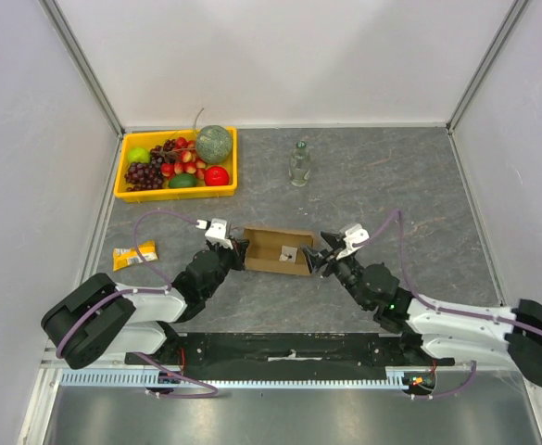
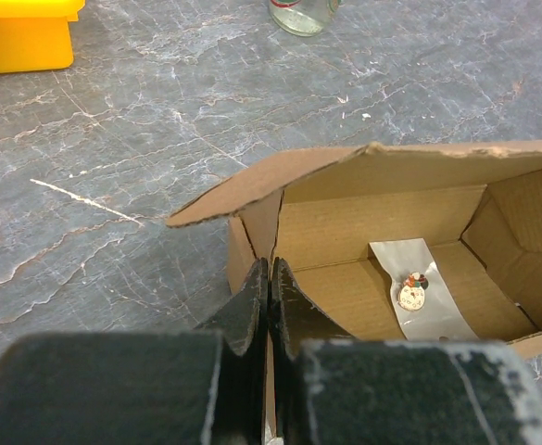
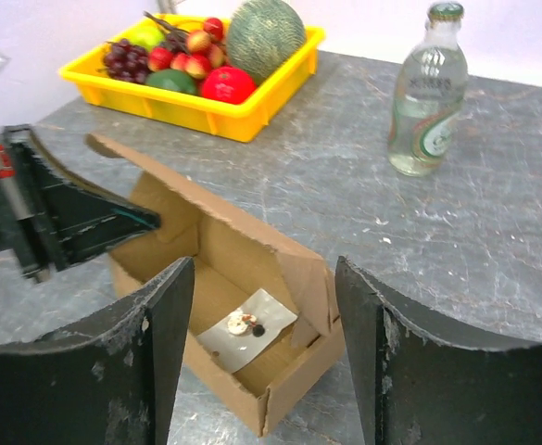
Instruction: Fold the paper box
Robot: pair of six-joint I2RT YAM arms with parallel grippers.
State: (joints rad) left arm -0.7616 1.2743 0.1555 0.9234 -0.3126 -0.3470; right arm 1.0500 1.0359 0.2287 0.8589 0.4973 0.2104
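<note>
The paper box (image 1: 278,252) is a small brown cardboard mailer standing open in the middle of the table, its lid flap raised along the far side. A silver sachet with a small round badge (image 2: 417,289) lies on its floor. My left gripper (image 1: 238,252) is shut on the box's left end wall; in the left wrist view the gripper (image 2: 271,278) has a strip of cardboard (image 2: 391,241) pinched between its fingers. My right gripper (image 1: 327,257) is open at the box's right end. In the right wrist view that gripper (image 3: 263,264) has the box (image 3: 243,250) just beyond its spread fingers, not touching it.
A yellow tray (image 1: 127,190) of fruit stands at the back left. A clear glass bottle (image 1: 298,164) stands upright behind the box. An orange snack packet (image 1: 134,255) lies at the left. White walls close in both sides and the back.
</note>
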